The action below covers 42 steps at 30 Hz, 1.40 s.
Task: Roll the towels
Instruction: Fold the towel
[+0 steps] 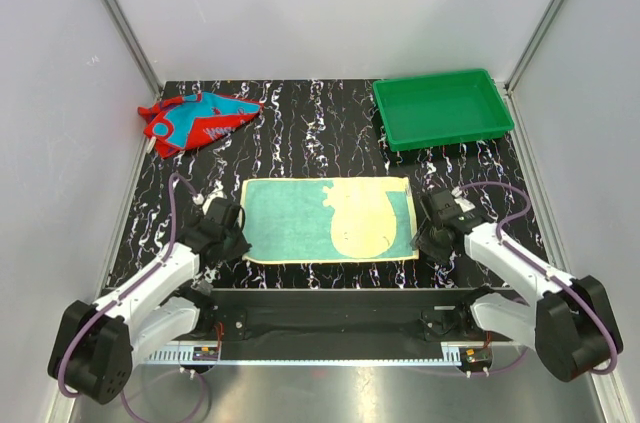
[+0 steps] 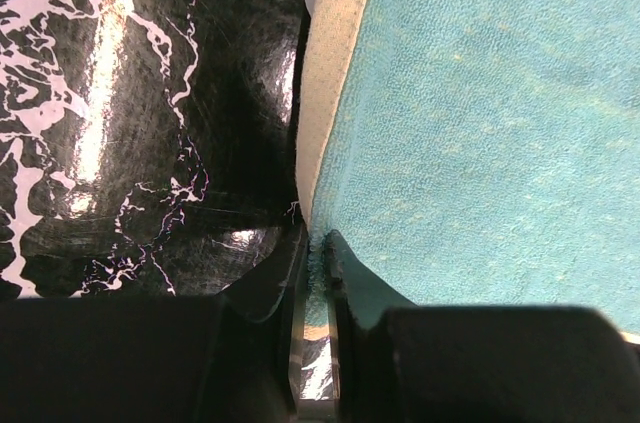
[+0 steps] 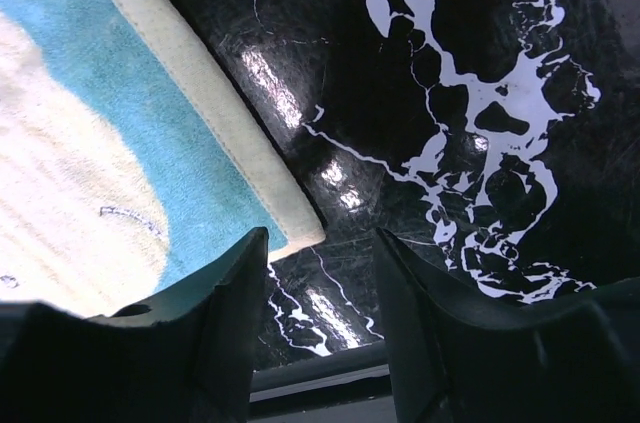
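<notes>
Spread flat at the middle of the black white-veined table (image 1: 300,133): teal cloth towel with a pale yellow half-round patch (image 1: 330,219). Pinched shut on its left edge, near the front corner: left hand (image 2: 318,248). Held open astride the front right corner, gripping nothing: right hand (image 3: 320,253). Crumpled at the far left: red cloth towel with teal-blue patterns (image 1: 198,121). At far right, well apart: green rectangular plastic tray (image 1: 442,108).
</notes>
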Each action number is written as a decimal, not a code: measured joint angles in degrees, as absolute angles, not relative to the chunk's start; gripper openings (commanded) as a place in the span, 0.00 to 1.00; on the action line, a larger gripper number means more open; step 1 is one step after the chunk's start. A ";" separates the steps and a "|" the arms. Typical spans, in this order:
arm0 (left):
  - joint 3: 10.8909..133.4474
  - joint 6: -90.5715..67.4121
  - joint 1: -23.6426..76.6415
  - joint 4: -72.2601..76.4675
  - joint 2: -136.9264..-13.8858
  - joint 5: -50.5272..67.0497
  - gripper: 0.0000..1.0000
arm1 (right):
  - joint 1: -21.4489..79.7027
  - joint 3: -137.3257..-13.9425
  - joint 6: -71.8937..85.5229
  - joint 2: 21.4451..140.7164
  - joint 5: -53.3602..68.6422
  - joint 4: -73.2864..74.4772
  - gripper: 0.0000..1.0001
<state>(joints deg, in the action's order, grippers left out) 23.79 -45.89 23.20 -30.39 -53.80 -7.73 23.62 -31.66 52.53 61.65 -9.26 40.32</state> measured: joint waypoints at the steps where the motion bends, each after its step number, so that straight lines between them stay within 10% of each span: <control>1: 23.79 -45.78 23.20 -30.39 -54.02 -7.73 0.17 | 23.62 -31.66 52.60 62.59 -9.19 39.92 0.52; 9: 23.79 -44.82 23.20 -30.11 -54.94 -7.51 0.17 | 23.62 -31.79 52.73 68.01 -7.79 36.25 0.44; 18: 23.79 -44.60 23.20 -29.89 -55.00 -7.40 0.16 | 23.62 -32.73 51.81 70.32 -6.46 34.57 0.07; 42: 45.89 -40.71 22.85 -34.33 -69.34 -6.13 0.16 | 23.51 -52.97 46.63 75.77 -12.95 43.46 0.05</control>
